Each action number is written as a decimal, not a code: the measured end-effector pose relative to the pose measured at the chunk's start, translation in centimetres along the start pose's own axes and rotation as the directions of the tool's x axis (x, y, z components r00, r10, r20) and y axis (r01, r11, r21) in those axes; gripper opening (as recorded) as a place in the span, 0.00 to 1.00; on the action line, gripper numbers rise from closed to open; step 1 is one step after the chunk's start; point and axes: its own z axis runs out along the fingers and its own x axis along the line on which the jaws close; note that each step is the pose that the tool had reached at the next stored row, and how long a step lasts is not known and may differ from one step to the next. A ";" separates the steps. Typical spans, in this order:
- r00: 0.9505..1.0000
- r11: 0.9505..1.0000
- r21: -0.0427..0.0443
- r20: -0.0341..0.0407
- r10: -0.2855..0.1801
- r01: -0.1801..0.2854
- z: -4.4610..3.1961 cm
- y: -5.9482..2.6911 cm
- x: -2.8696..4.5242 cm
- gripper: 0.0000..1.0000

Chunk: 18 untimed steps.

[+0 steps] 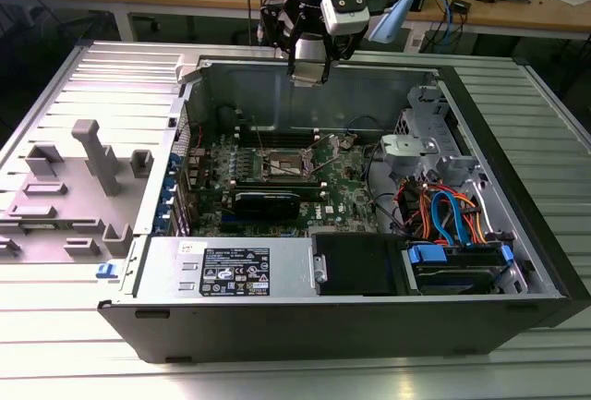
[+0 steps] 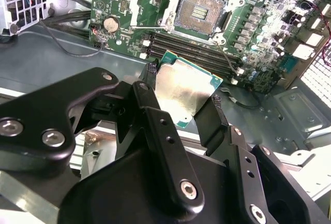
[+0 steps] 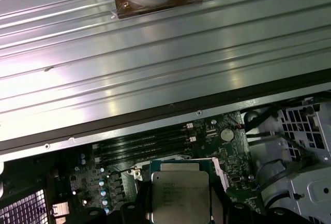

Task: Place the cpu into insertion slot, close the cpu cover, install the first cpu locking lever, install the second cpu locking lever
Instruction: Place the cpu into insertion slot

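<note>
Your jaws squeeze the cpu (image 2: 182, 92), held up high, well apart from the bare insertion slot (image 2: 200, 11).

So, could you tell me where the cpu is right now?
In the second wrist view the cpu sits clamped in the gripper, up near the case's far wall, not yet in the empty socket.

Small print on black label (image 1: 231, 271) of power supply (image 1: 294, 275), faint markings on cpu (image 3: 179, 193): none readable.
</note>
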 end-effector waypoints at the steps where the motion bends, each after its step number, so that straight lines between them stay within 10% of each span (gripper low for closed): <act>1: 1.000 1.000 0.000 0.000 0.000 0.000 0.00 0.00 0.00 0.55; 18: 1.000 1.000 -0.001 0.002 0.027 -0.027 0.01 -0.01 0.00 0.55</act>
